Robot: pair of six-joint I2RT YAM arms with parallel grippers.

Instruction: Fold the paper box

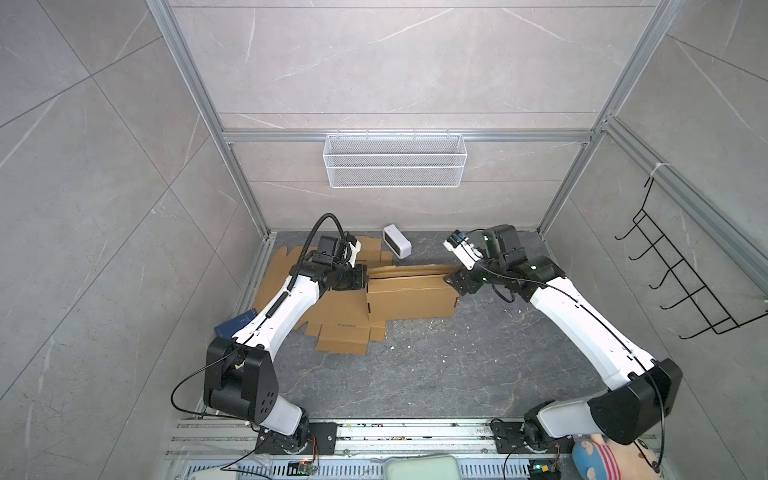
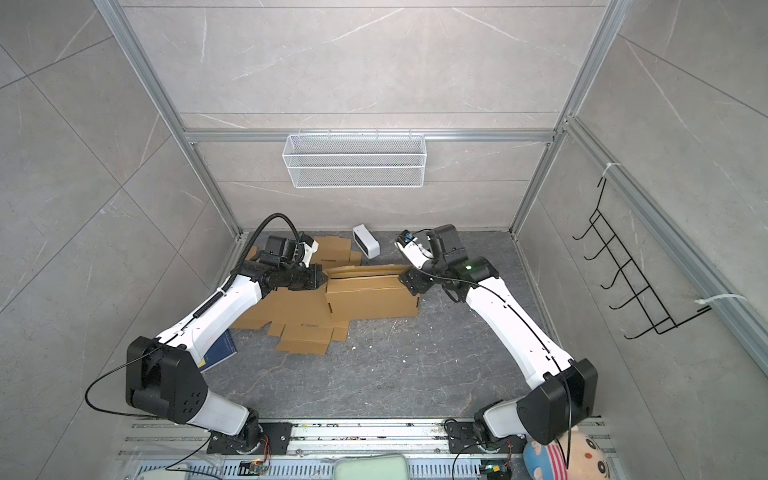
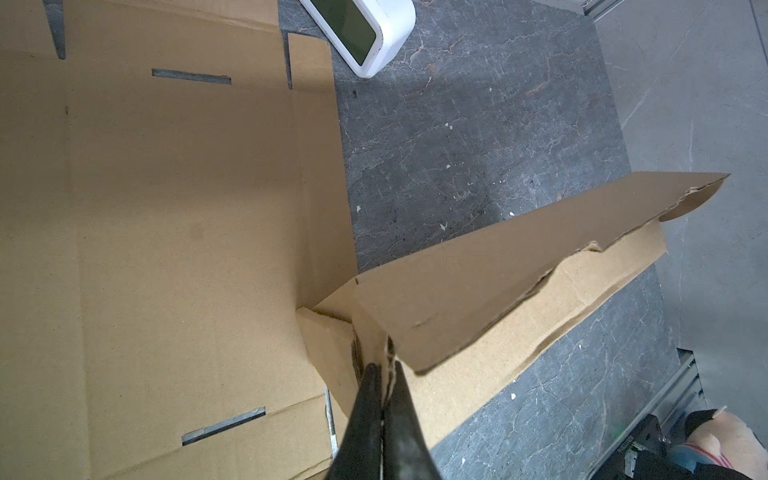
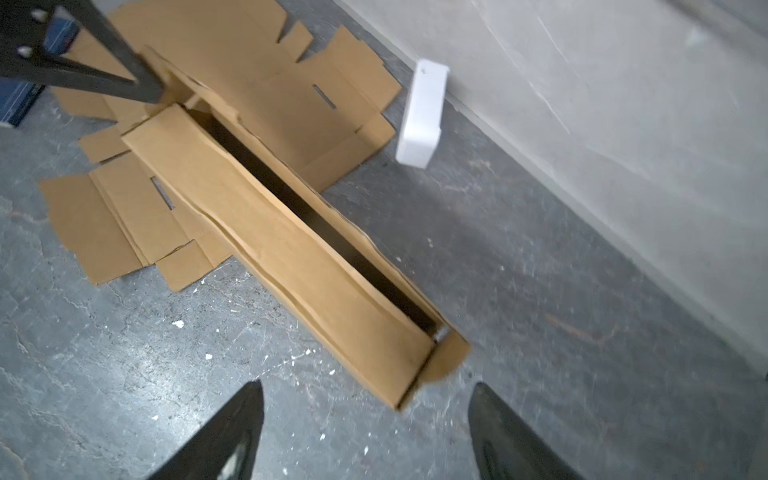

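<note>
paper box (image 1: 411, 297): seen partly folded on the worktop (image 1: 457, 365) in both top views. One long side wall is raised and doubled over into a narrow channel, and a dark gap is left along its top (image 4: 316, 224). The rest of the blank (image 1: 332, 316) is spread flat.
left jaws: closed on the end of the paper box's raised wall. Cardboard is pinched between the black fingers (image 3: 370, 415) in the left wrist view.
left arm (image 1: 291, 303): laid across the flat part of the paper box.
right jaws: held wide, with nothing gripped. The fingers (image 4: 232, 428) are seen apart from the opposite end of the paper box's raised wall, just off it.
right arm (image 1: 582, 320): stretched over bare worktop on the side of the paper box away from the flat blank.
white device (image 1: 397, 241): placed just behind the paper box, by the back wall. A dark screen is shown on it (image 3: 353, 25).
blue book (image 1: 235, 328): partly hidden under the left arm, at the outer edge of the paper box's flat blank.
mesh basket (image 1: 395, 166): hung on the back wall, well above the paper box.
</note>
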